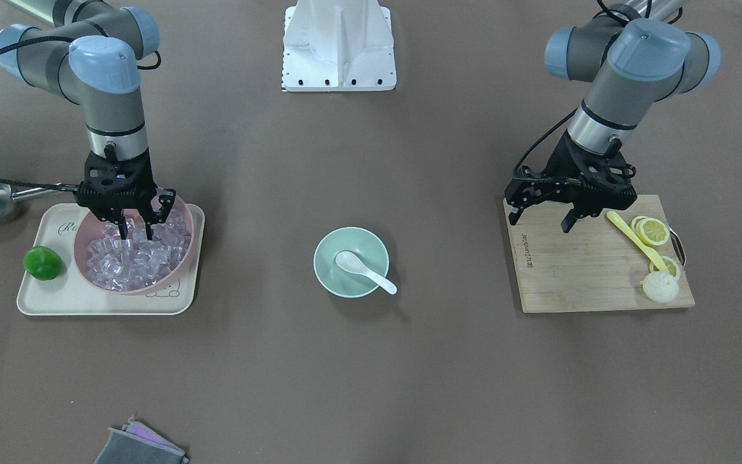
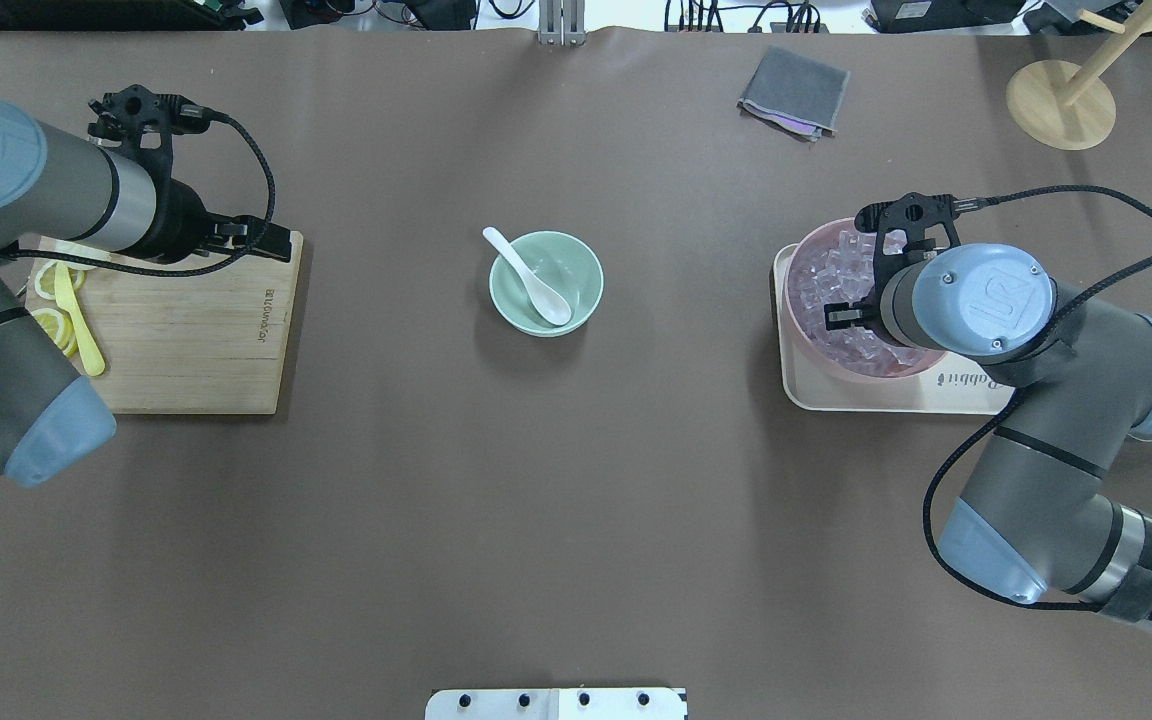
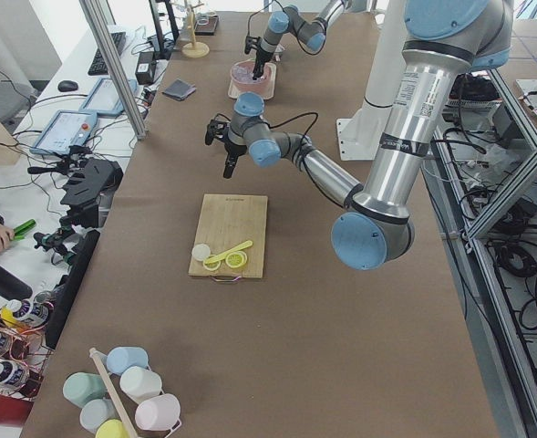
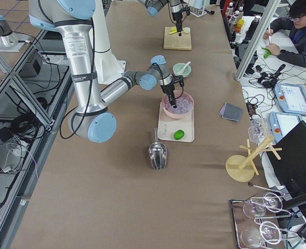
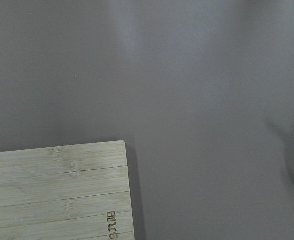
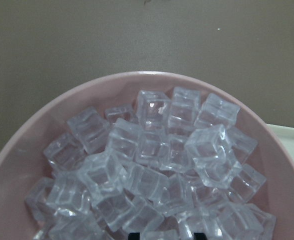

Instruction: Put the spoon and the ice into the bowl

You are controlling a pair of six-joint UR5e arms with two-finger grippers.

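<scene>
The spoon [image 1: 353, 263] already lies in the mint-green bowl [image 1: 327, 274] at the middle of the desk [image 1: 371, 374], with its scoop inside and its handle over the lower-right rim. So we judge the step in hand to be taking one cube of ice [image 6: 151, 165]. The ice is heaped in the pink bowl [image 6: 27, 150] at the left of the front-facing view.

The right pincer [image 1: 136, 231] stands upright there, jaws moderately apart and dipped among the upper cubes. At the bottom edge of its wrist view the fingertips [image 6: 133, 235] straddle the pile, clamped on nothing that we can see.

To do this well, we centre on a single cube that sits proud, close squarely on its flat faces, and lift straight up. Slick cubes may squirt out or drag neighbours over the rim.

The left pincer [image 2: 274, 240] hangs at the corner of the cutting board [image 2: 196, 340], in the upper left of the overhead view; it is fully open.
</scene>
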